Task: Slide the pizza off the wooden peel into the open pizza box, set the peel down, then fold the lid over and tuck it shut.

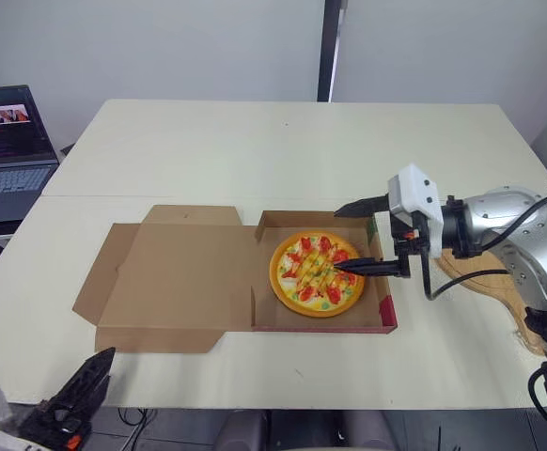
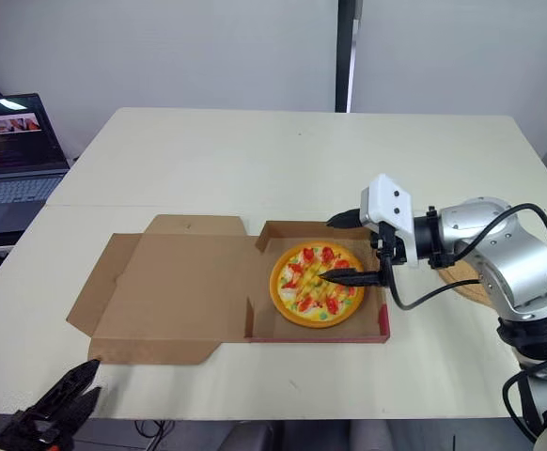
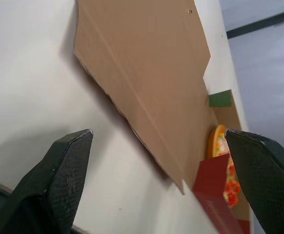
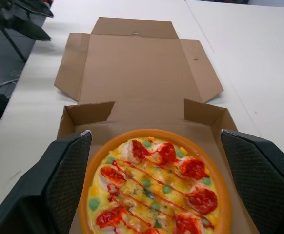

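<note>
The pizza (image 1: 317, 273), orange-rimmed with red and green toppings, lies flat in the tray of the cardboard box (image 1: 386, 310). The brown lid (image 1: 184, 277) lies open and flat on the table to the tray's left. My right gripper (image 1: 339, 240) hovers open over the pizza's right side, one finger above the far tray wall and one above the toppings. The wooden peel (image 1: 494, 296) rests on the table to the right, partly hidden under my right arm. My left gripper (image 1: 81, 385) is open at the table's front left edge, short of the lid (image 3: 147, 73).
An open laptop (image 1: 10, 141) sits on a side surface at the far left. The cream table (image 1: 255, 150) stretches bare behind the box. A dark vertical post (image 1: 328, 47) stands behind the table. Cables hang from my right arm.
</note>
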{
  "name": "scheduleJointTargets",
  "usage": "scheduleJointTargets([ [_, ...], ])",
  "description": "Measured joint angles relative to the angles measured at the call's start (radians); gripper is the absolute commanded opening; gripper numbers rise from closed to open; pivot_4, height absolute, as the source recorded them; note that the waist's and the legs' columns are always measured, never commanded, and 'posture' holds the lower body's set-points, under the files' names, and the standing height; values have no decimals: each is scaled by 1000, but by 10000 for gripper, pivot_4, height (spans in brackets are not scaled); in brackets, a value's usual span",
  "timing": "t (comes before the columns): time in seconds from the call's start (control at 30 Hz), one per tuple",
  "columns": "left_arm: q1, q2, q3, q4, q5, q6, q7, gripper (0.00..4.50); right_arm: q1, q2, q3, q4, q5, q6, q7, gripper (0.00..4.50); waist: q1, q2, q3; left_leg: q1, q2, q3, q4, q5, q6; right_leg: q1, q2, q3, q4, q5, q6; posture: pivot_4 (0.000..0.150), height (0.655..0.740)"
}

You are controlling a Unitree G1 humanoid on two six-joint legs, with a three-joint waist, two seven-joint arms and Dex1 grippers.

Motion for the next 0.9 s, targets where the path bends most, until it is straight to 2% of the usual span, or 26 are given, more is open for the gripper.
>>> scheduleJointTargets([
  [0.2, -57, -71, -80, 2, -40, -99, 88, 45000, 0, 0, 1, 5, -3, -11, 9, 44849, 0, 1, -1, 0, -1, 1, 0, 0, 0, 0, 1, 0, 0, 0, 0, 1500, 7400],
  [0.63, -183, -155, -191, -22, -23, -260, 179, 45000, 0, 17, 1, 8, -15, -48, -4, 44849, 9, 2, -1, 0, -2, 2, 0, 1, -2, 0, 2, 1, 0, 0, 0, 1500, 7400],
  [0.73, -198, -170, -210, -31, -15, -288, 205, 39792, 0, 17, 1, 7, -14, -46, -2, 45000, 9, 2, -1, 1, -2, 2, 0, 1, -2, 0, 2, 1, -1, 0, 0, 1500, 7400],
  [0.9, -201, -180, -231, -33, -11, -316, 242, 23966, 0, 16, 1, 7, -11, -41, -1, 45000, 9, 2, -1, 0, -1, 2, 0, 1, -2, 0, 3, 1, -2, 0, 0, 1500, 7400],
])
